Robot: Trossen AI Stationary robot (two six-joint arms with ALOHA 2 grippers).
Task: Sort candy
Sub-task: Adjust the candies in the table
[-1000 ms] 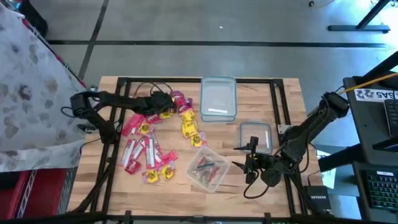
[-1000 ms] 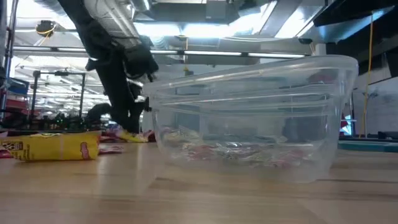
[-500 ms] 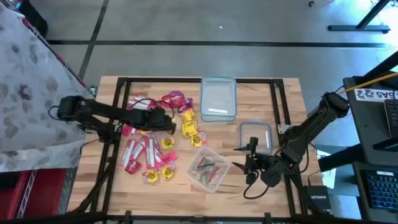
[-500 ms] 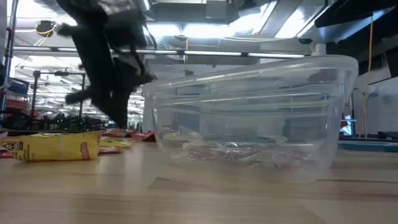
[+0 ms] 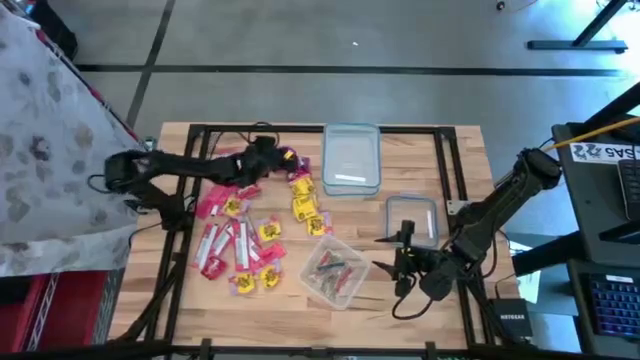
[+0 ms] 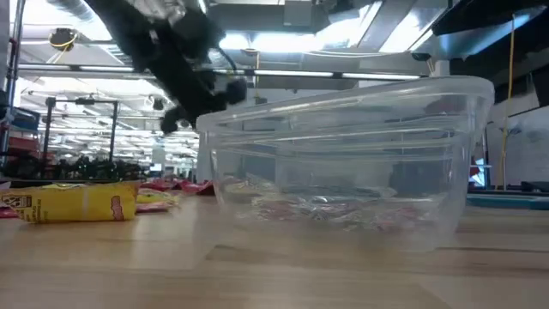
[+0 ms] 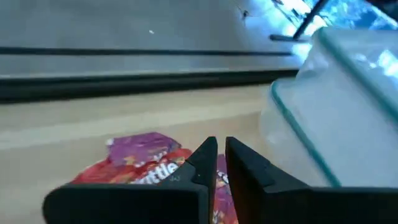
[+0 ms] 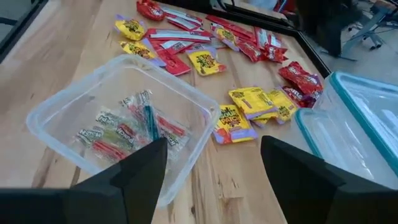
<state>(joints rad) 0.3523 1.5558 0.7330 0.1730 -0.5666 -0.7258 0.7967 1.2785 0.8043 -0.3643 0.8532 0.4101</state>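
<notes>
Reaching across the light wooden slatted table (image 5: 460, 160) from its left side, the left gripper (image 5: 268, 152) is seen above the far end of the scattered small wrapped candy packets (image 5: 240, 240), close to the purple and red ones by the teal-rimmed clear rectangular plastic container (image 5: 351, 160). In the left wrist view its dark fingers (image 7: 205, 163) are nearly pressed together, only a thin slit being left between them, and nothing is held there; a purple packet (image 7: 142, 147) and a red packet (image 7: 134, 175) lie just beyond them. The candy is spread in red, yellow and purple over the left half of the table, well apart from the right arm. A few striped sweets are kept in the open clear plastic tub (image 5: 335, 270) near the front edge. The right gripper (image 5: 402, 262) is held just beside that tub, its fingers (image 8: 140, 163) spread wide and empty. A clear flat lid (image 5: 412, 218) lies behind it.
</notes>
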